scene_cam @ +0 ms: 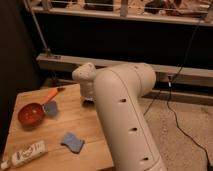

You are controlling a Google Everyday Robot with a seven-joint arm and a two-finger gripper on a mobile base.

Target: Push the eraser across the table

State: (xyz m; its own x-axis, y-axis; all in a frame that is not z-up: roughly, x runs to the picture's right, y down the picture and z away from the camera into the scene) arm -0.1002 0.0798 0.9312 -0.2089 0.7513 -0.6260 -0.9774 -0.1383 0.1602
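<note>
Gripper (88, 98) hangs from the wrist of the white arm (125, 115), low over the far part of the table (75, 120); whether it is wide or narrow cannot be told. Nearest, a white tube (22, 154) lies at the front left edge, a blue sponge (72, 142) near it. Farther back sits a red bowl (31, 114) with an orange handle. The eraser cannot be made out; the arm hides the table's right side.
</note>
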